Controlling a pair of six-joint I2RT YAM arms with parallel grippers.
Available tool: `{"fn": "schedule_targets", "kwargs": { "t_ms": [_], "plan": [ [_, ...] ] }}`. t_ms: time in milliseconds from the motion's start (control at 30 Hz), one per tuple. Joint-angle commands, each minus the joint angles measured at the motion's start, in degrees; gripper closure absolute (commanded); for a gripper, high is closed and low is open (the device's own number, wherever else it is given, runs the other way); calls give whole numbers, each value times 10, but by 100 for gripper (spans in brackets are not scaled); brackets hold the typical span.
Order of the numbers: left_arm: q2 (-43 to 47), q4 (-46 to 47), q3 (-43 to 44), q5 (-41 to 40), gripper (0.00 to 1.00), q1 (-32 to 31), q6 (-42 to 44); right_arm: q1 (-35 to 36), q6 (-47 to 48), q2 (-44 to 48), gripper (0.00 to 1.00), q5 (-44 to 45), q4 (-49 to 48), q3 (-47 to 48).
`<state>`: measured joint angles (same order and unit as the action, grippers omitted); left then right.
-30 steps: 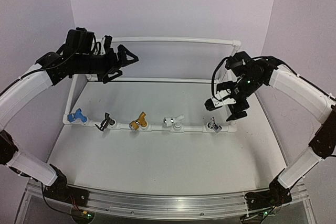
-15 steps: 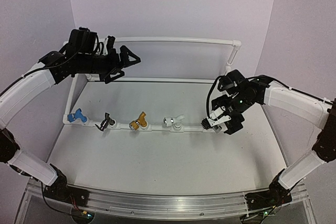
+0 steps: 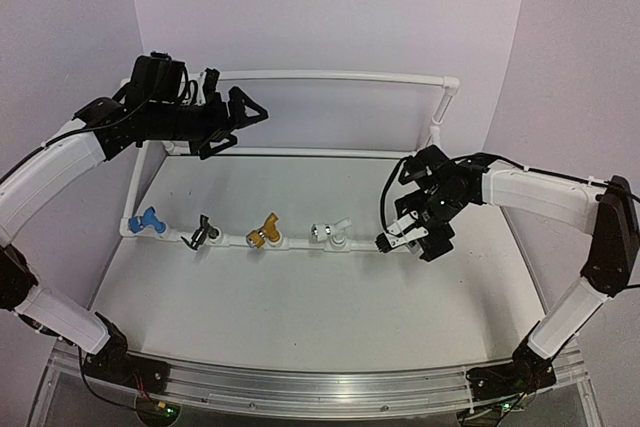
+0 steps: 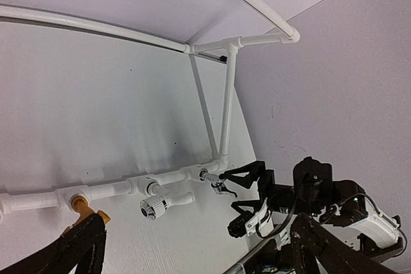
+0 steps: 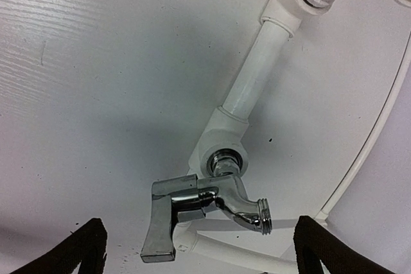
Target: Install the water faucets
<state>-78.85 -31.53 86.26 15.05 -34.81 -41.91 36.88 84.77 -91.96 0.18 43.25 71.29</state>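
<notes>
Jaws wide apart, the right gripper (image 3: 407, 244) should straddle the silver faucet (image 5: 196, 198) squarely, grip its body, then twist it snug.

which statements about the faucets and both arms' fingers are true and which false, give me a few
1. The silver faucet sits in a pipe fitting. True.
2. The right fingers are clamped on it. False: they stand open, either side of it.
3. The left fingers hold the gold faucet. False: open and empty, raised; it sits on the pipe.
4. The blue faucet is leftmost in the row. True.
</notes>
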Motion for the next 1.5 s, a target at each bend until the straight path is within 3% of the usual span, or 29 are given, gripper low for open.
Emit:
{"fn": "schedule_targets", "kwargs": {
  "t_ms": [0,367,833,1100,1467],
  "plan": [
    [10,7,22,-1,0,3,5,3,-2,-17,2,27,-25,-8],
    [12,11,17,-4,0,3,3,3,14,-46,7,63,-64,-23],
    [7,9,26,-6,1,3,9,3,-4,-70,23,70,-85,-17],
    [5,10,27,-5,1,3,9,3,-42,-77,34,63,-80,-7],
    [7,15,23,-5,1,3,8,3,-111,-96,41,48,-55,19]
  ]
}}
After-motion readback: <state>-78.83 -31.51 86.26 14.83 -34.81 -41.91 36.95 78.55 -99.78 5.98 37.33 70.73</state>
